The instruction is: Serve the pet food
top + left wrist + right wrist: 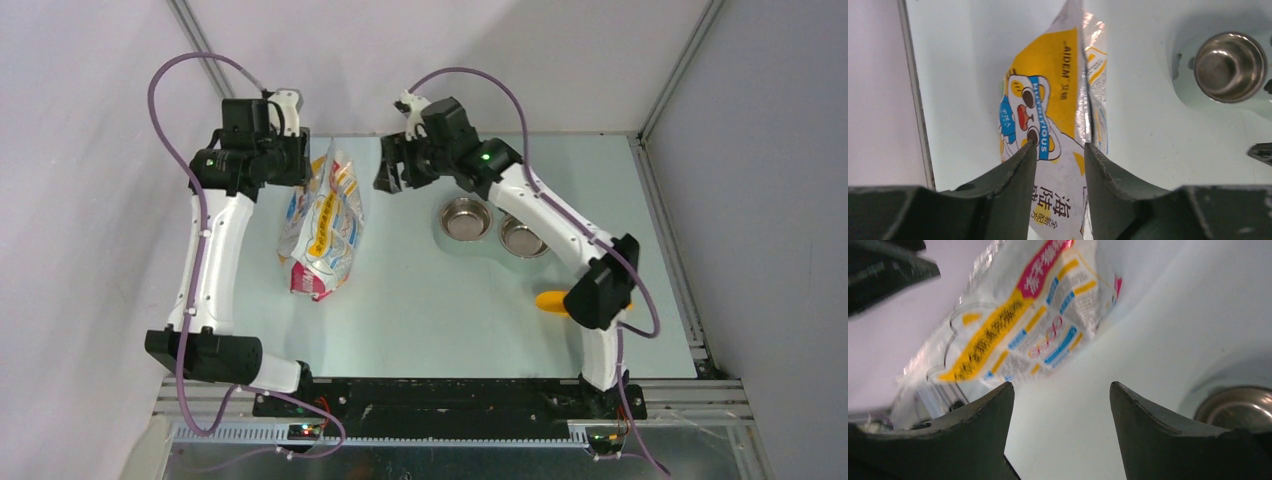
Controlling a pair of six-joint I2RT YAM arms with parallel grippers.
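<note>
The pet food itself is out of view. A white printed foil bag (322,225) with yellow, pink and blue marks stands upright on the pale table, left of centre. My left gripper (303,168) hovers at the bag's top. In the left wrist view its fingers (1060,145) stand apart over the bag's printed face (1048,100), pinching nothing. My right gripper (392,172) hangs open and empty just right of the bag's top. In its own view the jaws (1060,385) frame bare table, with the bag (1023,325) beyond them.
Two steel bowls (466,218) (523,237) sit in a pale holder right of centre; one bowl shows in the left wrist view (1230,67) and in the right wrist view (1238,407). A yellow scoop (550,300) lies near the right arm's elbow, half hidden. Metal rails border the table.
</note>
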